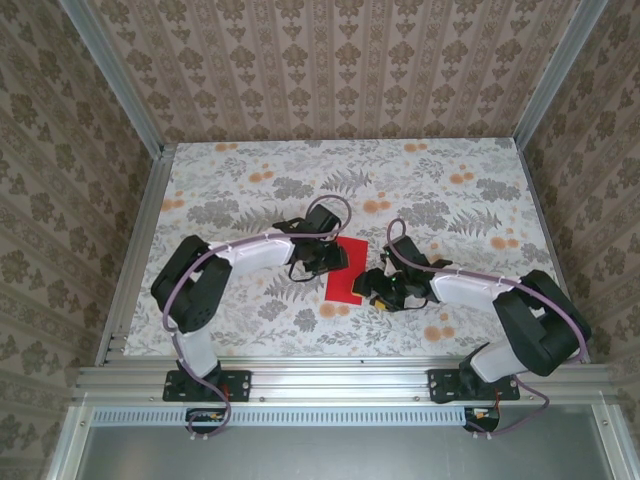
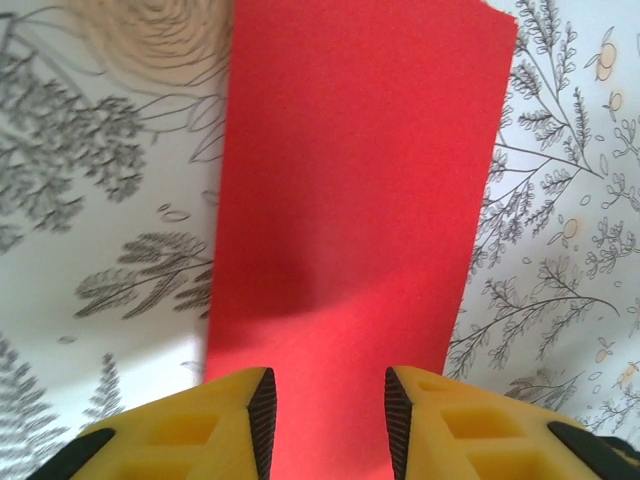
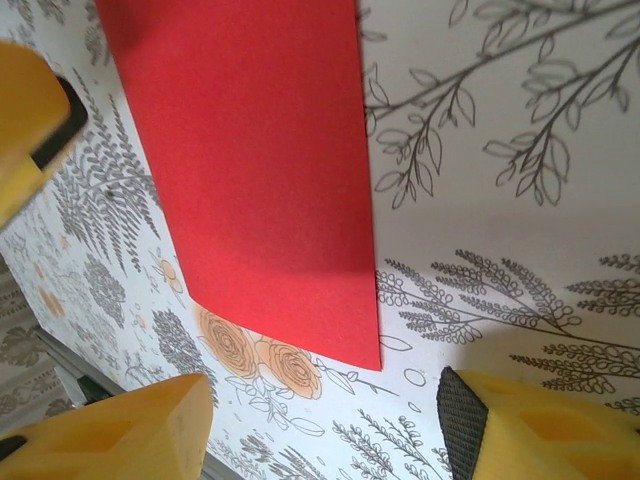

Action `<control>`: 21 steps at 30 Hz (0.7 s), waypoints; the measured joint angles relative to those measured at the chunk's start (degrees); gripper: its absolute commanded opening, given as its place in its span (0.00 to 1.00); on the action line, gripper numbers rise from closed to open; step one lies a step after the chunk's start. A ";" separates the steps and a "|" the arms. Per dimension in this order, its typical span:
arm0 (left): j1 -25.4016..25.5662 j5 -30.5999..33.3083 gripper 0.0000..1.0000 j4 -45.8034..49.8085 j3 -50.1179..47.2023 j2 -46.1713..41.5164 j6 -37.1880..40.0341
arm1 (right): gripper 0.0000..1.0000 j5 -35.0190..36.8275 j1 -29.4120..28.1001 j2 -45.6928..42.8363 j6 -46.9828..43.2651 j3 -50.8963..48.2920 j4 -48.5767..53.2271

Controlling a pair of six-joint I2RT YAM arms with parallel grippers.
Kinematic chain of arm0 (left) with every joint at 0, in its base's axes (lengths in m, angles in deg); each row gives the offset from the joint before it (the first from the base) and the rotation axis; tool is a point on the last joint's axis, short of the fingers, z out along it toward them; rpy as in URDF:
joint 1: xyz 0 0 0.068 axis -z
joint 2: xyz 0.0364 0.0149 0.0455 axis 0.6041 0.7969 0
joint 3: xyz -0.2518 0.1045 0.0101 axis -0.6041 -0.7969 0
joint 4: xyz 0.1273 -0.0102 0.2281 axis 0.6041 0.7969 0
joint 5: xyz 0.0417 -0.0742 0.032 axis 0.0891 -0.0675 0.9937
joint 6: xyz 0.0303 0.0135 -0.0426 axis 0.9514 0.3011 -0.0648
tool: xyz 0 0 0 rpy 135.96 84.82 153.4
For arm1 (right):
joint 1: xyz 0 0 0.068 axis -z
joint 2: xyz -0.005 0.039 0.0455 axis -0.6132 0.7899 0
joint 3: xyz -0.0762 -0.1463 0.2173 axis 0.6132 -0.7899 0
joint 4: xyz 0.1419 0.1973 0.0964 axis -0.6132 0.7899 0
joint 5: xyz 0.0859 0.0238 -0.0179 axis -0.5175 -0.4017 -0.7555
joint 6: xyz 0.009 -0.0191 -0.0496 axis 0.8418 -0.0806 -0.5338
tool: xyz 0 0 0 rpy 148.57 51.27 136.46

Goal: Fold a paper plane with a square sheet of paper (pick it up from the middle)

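Red sheet of paper [image 1: 345,272] lies flat on the floral table [image 1: 470,200], near the middle and toward the arms. We record it as a narrow rectangle, its long edges running away from the bases. From the left wrist camera the sheet of paper [image 2: 350,180] shows straight long edges and a sharp far right corner.

The left gripper [image 1: 322,256] stands over the sheet's left long edge. In its own view the left gripper [image 2: 325,425] has a narrow gap between its yellow fingers [image 2: 235,425]. Both tips overlie the middle of the sheet, and we cannot tell whether they touch it.

The right gripper [image 1: 380,287] sits just beside the right long edge, off the paper. In its own view the right gripper [image 3: 325,410] has its jaws wide apart, with table pattern showing between them. The sheet of paper [image 3: 250,170] lies ahead, its near right corner crisp.

Table surface runs well beyond the paper to the far wall [image 1: 340,70] and to the side rail [image 1: 140,240].
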 measured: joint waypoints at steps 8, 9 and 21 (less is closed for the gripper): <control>-0.28 -0.24 0.36 -1.07 1.51 3.85 0.61 | 0.62 0.00 -0.57 1.16 1.22 -0.26 -1.22; -0.33 -0.07 0.37 -0.96 1.55 4.24 0.61 | 0.62 -0.02 -0.57 1.22 1.31 -0.26 -1.25; -0.76 -0.28 0.47 -1.33 1.99 5.11 -0.04 | 0.61 -0.37 -0.59 2.01 2.64 0.11 -1.42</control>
